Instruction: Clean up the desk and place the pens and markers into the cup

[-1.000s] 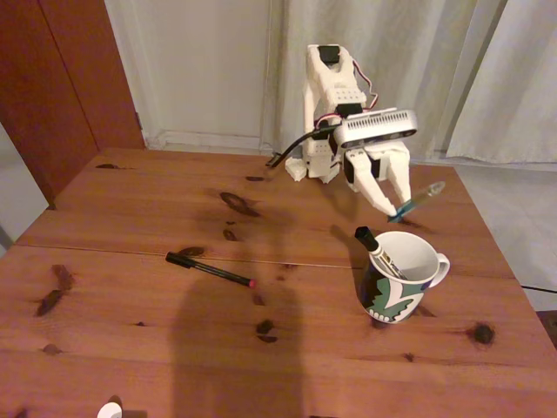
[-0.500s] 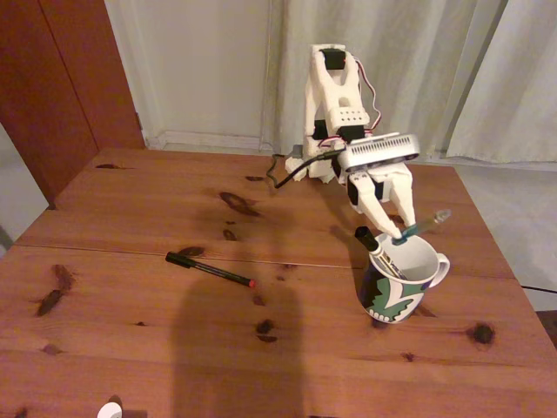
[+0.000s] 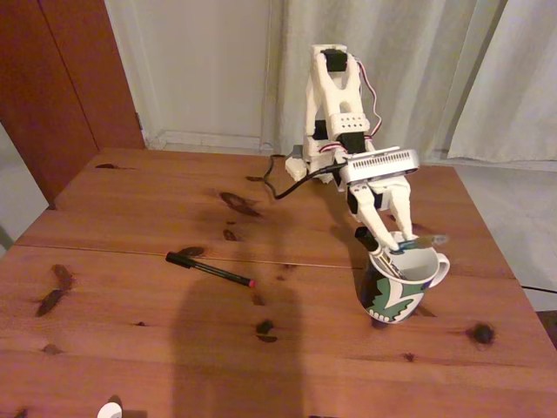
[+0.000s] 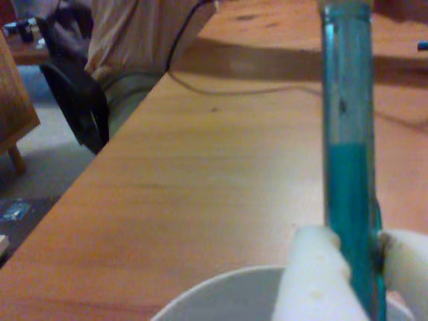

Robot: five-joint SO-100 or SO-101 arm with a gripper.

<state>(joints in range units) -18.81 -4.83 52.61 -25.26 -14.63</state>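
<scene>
On the desk (image 3: 130, 287), about midway back, a black pen (image 3: 211, 269) lies flat left of centre, not yet picked up. Slightly nearer the front, toward the right edge, stands the cup (image 3: 402, 280) with a marker (image 3: 376, 250) already leaning inside it, cap up. Just above its rim, the gripper (image 3: 399, 246) pinches a green pen (image 4: 349, 167) between its fingers (image 4: 314, 274); in the fixed view the pen lies almost level across the rim, so it probably needs tipping to slide in. The arm's base sits by the far edge.
</scene>
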